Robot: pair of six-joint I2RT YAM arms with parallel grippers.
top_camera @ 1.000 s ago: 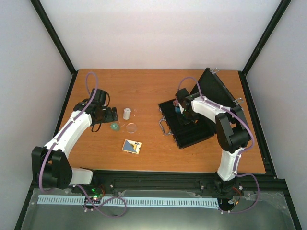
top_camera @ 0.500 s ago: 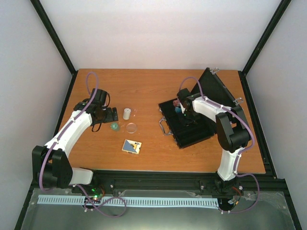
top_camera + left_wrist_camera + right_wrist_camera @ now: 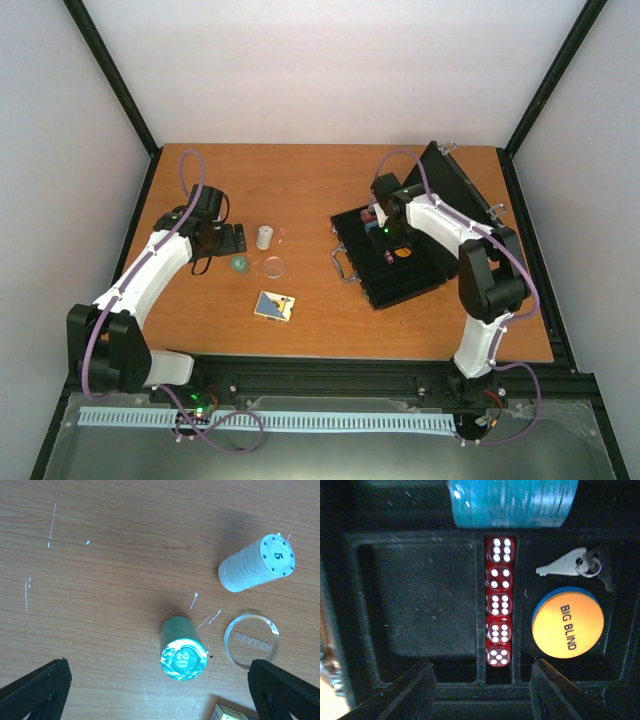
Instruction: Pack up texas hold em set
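— Where is the set to be found?

— The black case (image 3: 400, 268) is seen lying open toward 3 o'clock on the counter (image 3: 300, 185), with its lid raised. Inside, a blue chip stack (image 3: 512, 502) is lodged at 12 o'clock and a row of red dice (image 3: 499, 611) is seated in the middle slot. An orange disc (image 3: 568, 626) and a key (image 3: 567, 565) are kept in the 3 o'clock pocket.

— What is left out?

— Toward 9 o'clock on the counter a teal stack (image 3: 183, 651) is stood. A white stack (image 3: 257, 562) is at its 1 o'clock, a clear disc (image 3: 251, 642) at its 3 o'clock and the card deck (image 3: 274, 306) at its 5 o'clock.

— How are the jaws set?

— Both pairs are spread and nothing is gripped. The right jaws are hung over the dice row. The teal stack is framed between the left jaws, untouched.

— Which step is judged in hand?

— Filling the case. Next, the left jaws would need to be lowered astride the teal stack and closed squarely, so that no chips are spilled.
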